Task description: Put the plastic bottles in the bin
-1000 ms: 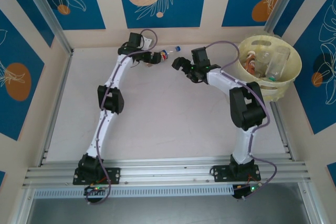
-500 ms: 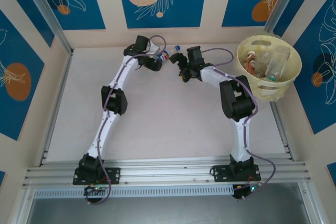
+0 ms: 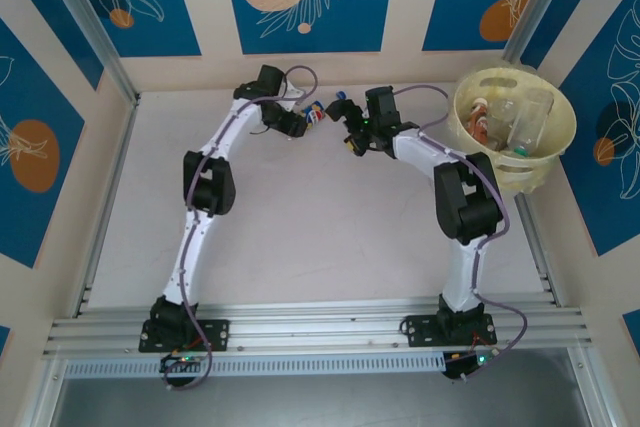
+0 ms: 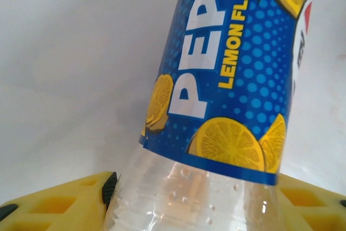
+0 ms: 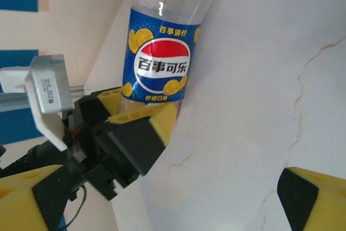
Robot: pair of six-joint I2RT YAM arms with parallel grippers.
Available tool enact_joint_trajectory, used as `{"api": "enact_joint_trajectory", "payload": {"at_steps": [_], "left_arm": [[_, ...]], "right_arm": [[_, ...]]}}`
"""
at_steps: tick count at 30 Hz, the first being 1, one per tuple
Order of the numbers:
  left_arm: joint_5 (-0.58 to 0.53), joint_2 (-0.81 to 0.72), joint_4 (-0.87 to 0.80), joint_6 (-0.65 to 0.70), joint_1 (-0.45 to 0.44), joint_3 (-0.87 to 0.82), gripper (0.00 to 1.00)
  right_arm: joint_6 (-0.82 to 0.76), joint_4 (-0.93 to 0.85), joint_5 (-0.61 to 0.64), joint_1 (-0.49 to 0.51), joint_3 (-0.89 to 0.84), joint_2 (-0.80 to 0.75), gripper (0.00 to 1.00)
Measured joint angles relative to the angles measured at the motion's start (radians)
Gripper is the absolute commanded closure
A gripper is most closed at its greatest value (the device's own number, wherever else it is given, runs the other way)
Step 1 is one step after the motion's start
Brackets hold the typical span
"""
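**A:** Where is the bottle?

**B:** My left gripper (image 3: 297, 120) has its jaws clamped on the clear plastic Pepsi bottle with the blue lemon label (image 3: 318, 109), over the far middle of the white desk (image 3: 300, 237).

**A:** Why hold it there?

**B:** I think it's a handover. The round pale-yellow plastic bin (image 3: 545, 172) stands at the far right. My left arm stretches forward with its wrist turned inward. My right arm bends across, and the right gripper (image 3: 347, 119) is just beside the bottle, jaws wide apart.
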Motion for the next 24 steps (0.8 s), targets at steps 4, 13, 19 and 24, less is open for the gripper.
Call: {"api": "enact_joint_trajectory", "payload": {"at_steps": [4, 13, 19, 24], "left_arm": [[0.072, -0.236, 0.100, -0.063, 0.000, -0.278, 0.48], [0.135, -0.580, 0.363, -0.233, -0.003, -0.655, 0.48], [0.185, -0.755, 0.597, -0.412, -0.003, -1.004, 0.48], [0.283, -0.879, 0.749, -0.542, -0.004, -1.205, 0.47]], "right_arm": [[-0.023, 0.005, -0.010, 0.000, -0.019, -0.047, 0.01], [-0.029, 0.107, -0.054, 0.016, -0.161, -0.184, 0.00], [-0.053, 0.235, -0.101, 0.027, -0.192, -0.216, 0.00], [-0.079, 0.330, -0.179, 0.044, -0.182, -0.208, 0.00]]}}
